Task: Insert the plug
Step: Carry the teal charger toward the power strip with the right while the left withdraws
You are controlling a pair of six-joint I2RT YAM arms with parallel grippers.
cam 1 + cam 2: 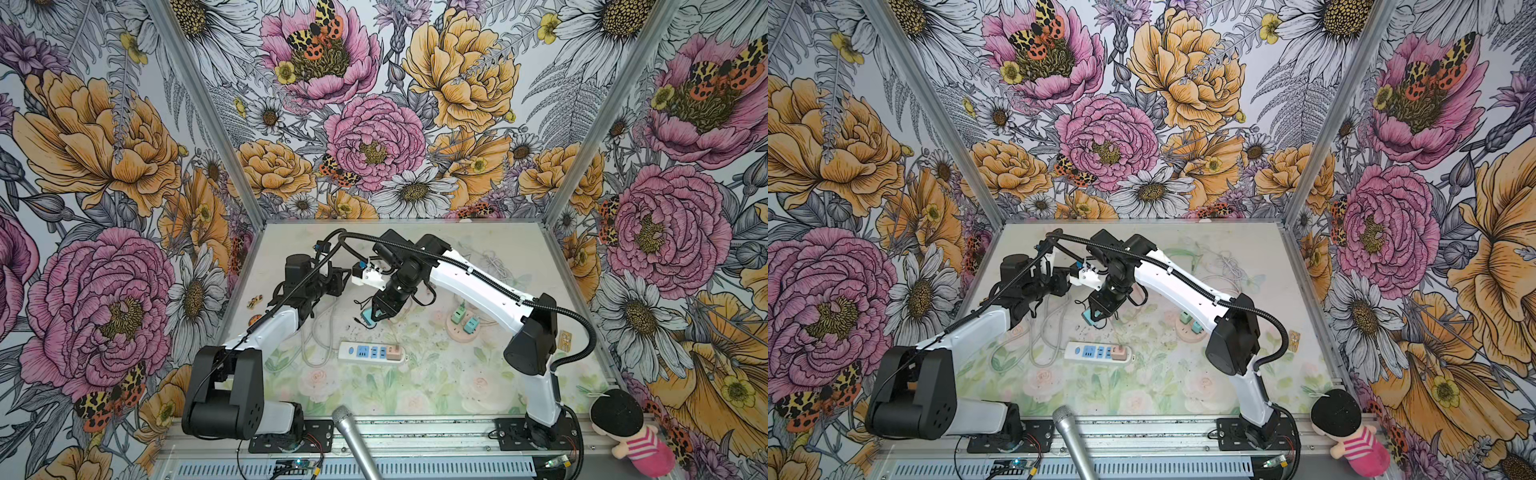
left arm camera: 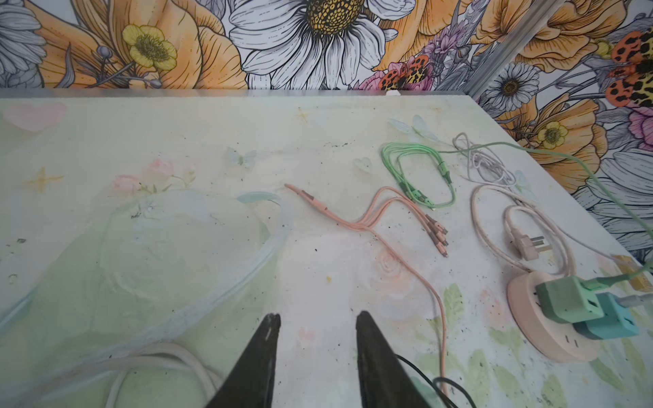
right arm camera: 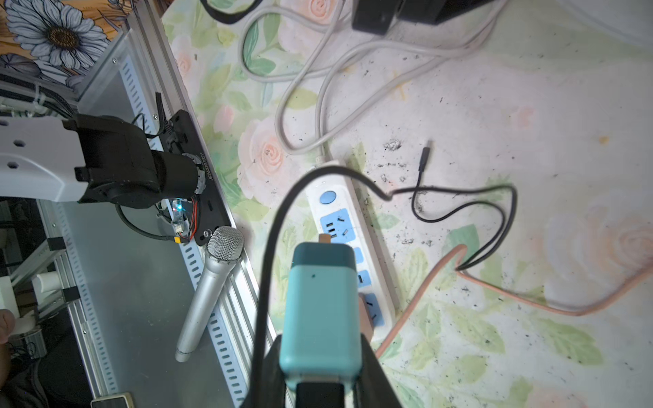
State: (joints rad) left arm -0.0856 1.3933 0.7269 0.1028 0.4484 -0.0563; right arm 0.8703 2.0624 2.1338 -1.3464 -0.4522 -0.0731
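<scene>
A teal plug (image 3: 321, 311) is held aloft at twelve o'clock of the white, blue-socketed power strip (image 1: 370, 352), laid flat from nine to three o'clock.

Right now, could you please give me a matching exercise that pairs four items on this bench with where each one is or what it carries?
Things:
1. teal charger
2. white power strip
3. round pink socket
4. silver microphone

Places or states:
A. lies on the metal frame at the front edge
B. carries two green-toned adapters
C. clamped in the jaws of the right gripper
D. has a pink plug in one end

Pairs: 1-C, 2-D, 3-B, 4-A.
</scene>
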